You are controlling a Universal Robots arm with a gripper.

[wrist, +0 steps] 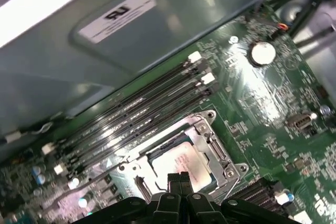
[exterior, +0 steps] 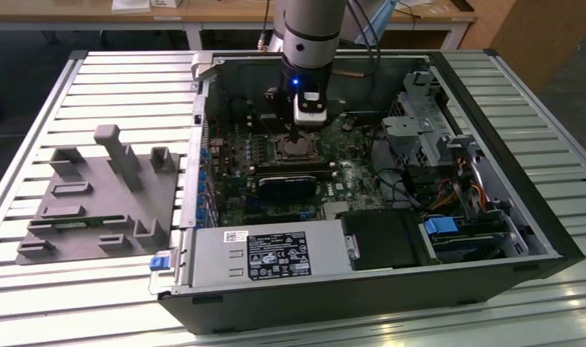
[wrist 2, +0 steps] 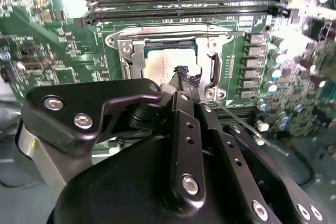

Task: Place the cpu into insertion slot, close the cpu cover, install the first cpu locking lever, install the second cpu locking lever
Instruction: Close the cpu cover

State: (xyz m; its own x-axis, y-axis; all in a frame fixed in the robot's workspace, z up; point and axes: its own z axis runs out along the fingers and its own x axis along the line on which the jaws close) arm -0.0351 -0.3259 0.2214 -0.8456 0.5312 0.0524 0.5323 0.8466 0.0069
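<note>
My fingers (wrist 2: 182, 80) are pressed together, empty, just above the cpu (wrist 2: 159, 64), which sits in the insertion slot (wrist 2: 125, 65) at the exterior view's upper middle. Light, stiff, probably fragile: take it by its edges.

This looks like a robotics lab or test workshop: a robot arm (exterior: 307, 29) reaches down into an open computer case (exterior: 370, 307) lying on its side on a slatted metal table (exterior: 110, 79), its claw (exterior: 298, 139) just above the green motherboard (exterior: 355, 181). Well apart from the claw, toward the exterior view's left, a grey fixture (exterior: 100, 195) with upright posts sits on the same table. Beyond the claw stand wooden desks (exterior: 225, 10).
</note>
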